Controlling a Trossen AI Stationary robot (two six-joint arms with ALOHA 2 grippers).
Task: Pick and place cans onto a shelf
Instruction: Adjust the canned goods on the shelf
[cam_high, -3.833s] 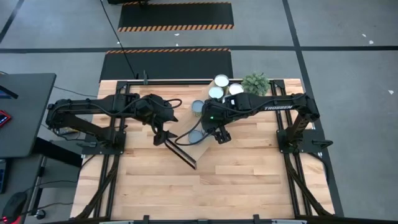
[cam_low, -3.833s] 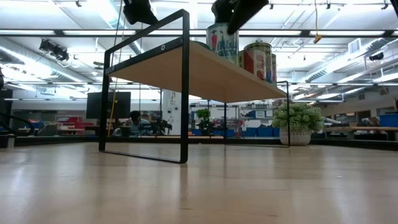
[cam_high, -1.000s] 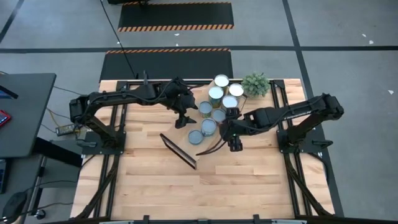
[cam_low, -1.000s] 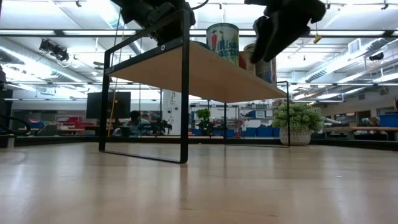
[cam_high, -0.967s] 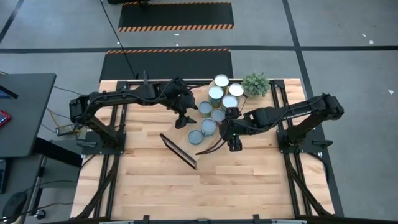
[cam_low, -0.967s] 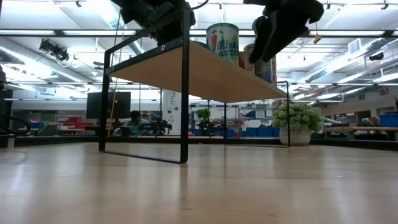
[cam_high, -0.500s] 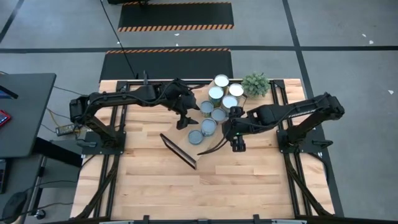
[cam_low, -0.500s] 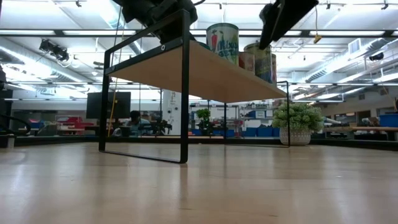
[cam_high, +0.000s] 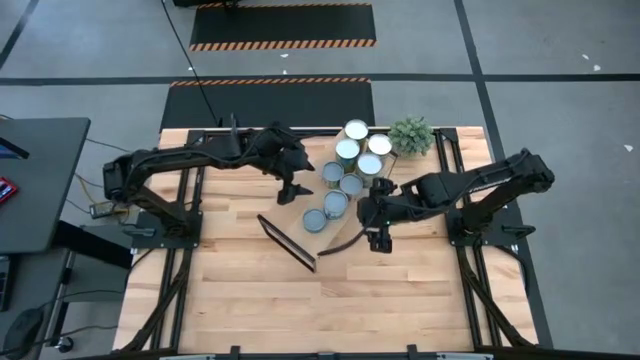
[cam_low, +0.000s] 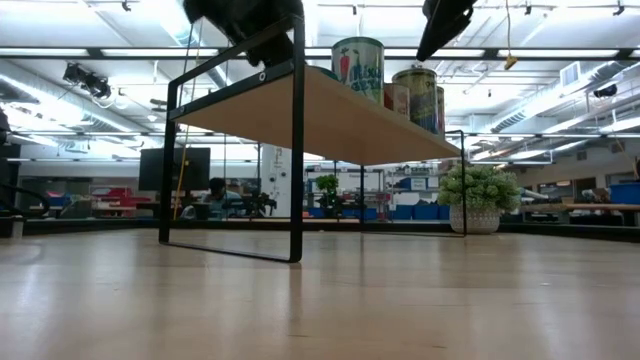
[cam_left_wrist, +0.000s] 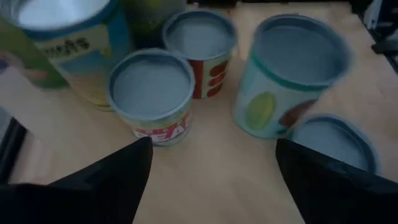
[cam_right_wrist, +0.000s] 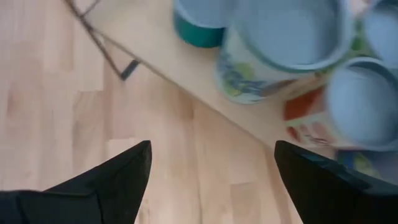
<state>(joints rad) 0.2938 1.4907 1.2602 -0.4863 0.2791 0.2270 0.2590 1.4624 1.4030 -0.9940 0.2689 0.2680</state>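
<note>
The light-wood shelf (cam_high: 340, 215) with dark end frames (cam_high: 287, 243) stands slantwise on the slatted table; in the low view its plank (cam_low: 320, 110) is raised on black legs. Several cans with pale tops stand upright on it in a row, from the near one (cam_high: 315, 219) to the far one (cam_high: 355, 129). My left gripper (cam_high: 290, 192) is open and empty above the shelf's left side, looking down on the cans (cam_left_wrist: 149, 93). My right gripper (cam_high: 379, 240) is open and empty above the table, just off the shelf's right edge, with cans (cam_right_wrist: 286, 37) ahead of it.
A small green potted plant (cam_high: 410, 133) stands at the table's far right, beyond the shelf. Bare wooden tabletop (cam_high: 330, 300) lies toward the near edge. Black arm bases stand at the table's left (cam_high: 165, 215) and right (cam_high: 480, 215) sides.
My right gripper has moved from beside the cans on the shelf and drawn back a little toward the table's near edge, staying open. The shelf has kept its place, but a can on it has shifted.
</note>
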